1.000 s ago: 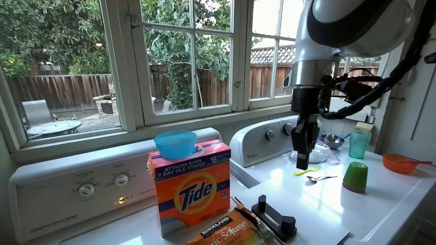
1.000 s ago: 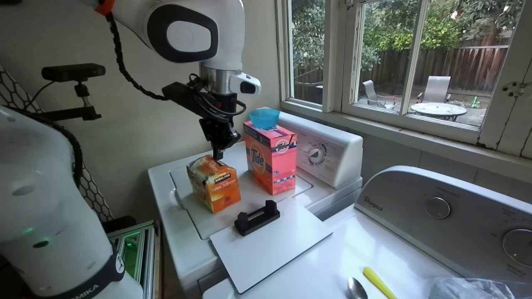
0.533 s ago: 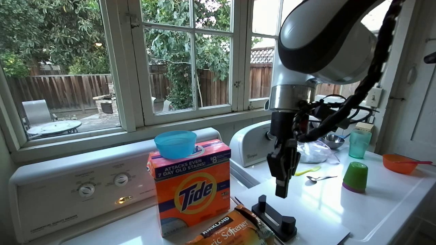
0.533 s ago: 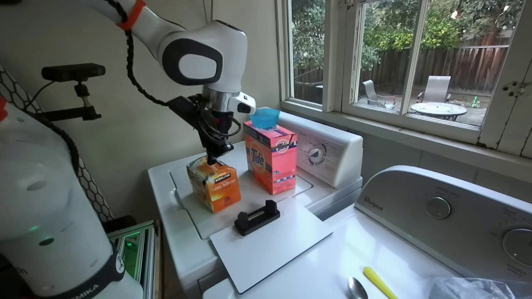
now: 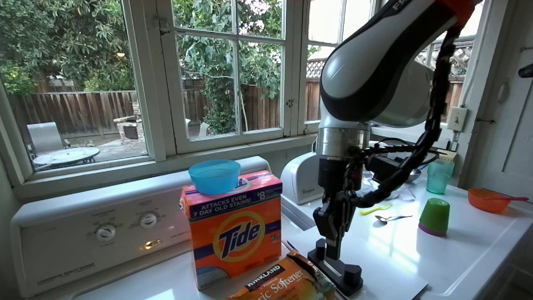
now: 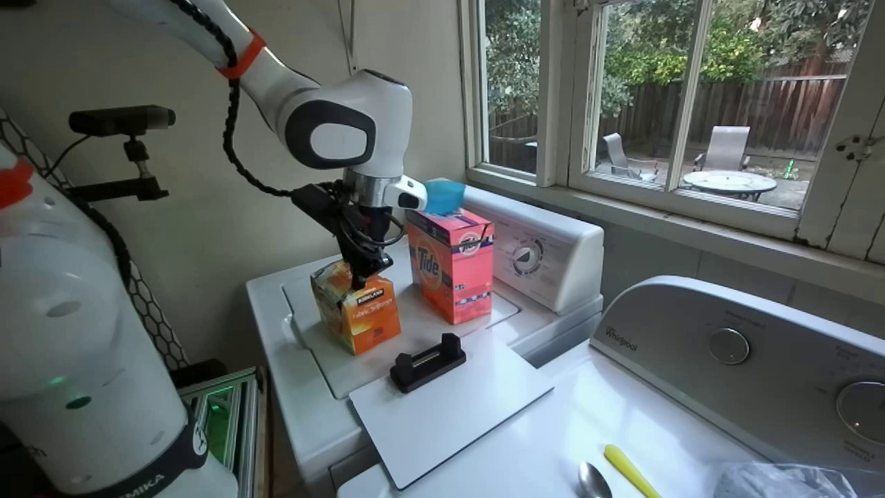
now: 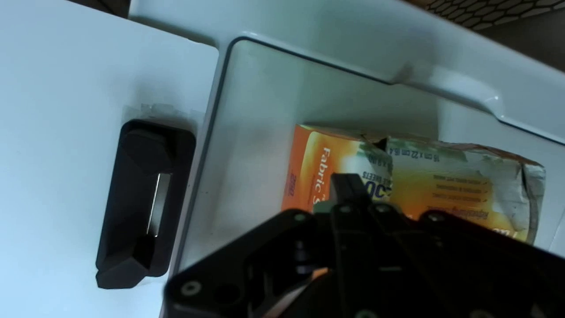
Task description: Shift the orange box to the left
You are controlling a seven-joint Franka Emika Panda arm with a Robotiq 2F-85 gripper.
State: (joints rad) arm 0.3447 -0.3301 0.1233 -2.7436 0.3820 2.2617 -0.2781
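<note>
The orange box [image 5: 245, 239] stands upright on the washer lid in both exterior views [image 6: 448, 273], with a blue bowl [image 5: 213, 178] on its top. My gripper [image 5: 333, 252] points down, to the right of the orange box and apart from it in that exterior view. In an exterior view the gripper [image 6: 359, 283] overlaps the upper part of the Kirkland packet [image 6: 373, 317]; I cannot tell whether they touch. In the wrist view the fingertips [image 7: 351, 179] are together with nothing between them, in front of the Kirkland packet [image 7: 441, 190]. There I cannot make out the orange box.
A black holder [image 6: 429, 363] sits on a white board [image 6: 449, 422] beside the Kirkland packet. A green cup [image 5: 435, 214], an orange bowl [image 5: 487, 201], a spoon [image 5: 393, 218] and a yellow utensil [image 5: 374, 209] lie on the dryer. The washer's control panel [image 5: 125, 208] stands behind the orange box.
My gripper has moved down in both exterior views, and leftward in one of them toward the orange box. The orange box, blue bowl and Kirkland packet have not moved.
</note>
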